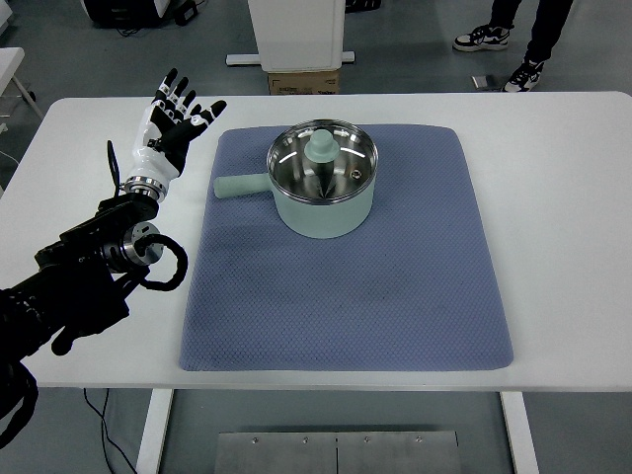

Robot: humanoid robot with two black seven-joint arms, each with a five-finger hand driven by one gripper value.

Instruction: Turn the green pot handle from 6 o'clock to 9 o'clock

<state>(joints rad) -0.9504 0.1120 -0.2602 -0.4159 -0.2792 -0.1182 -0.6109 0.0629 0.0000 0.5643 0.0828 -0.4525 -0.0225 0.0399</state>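
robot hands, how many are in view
1: the left hand, fingers spread, above the white table left of the green pot. The right hand is out of frame.

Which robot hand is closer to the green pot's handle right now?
Left. The left hand is open, up-left of the handle, not touching. The right hand is out of view.

The left arm (69, 286) runs off the left and bottom edges, a person's legs and shoes (513, 44) are cropped by the top edge, and the cardboard box (303, 82) sits partly hidden behind the table (553, 148).
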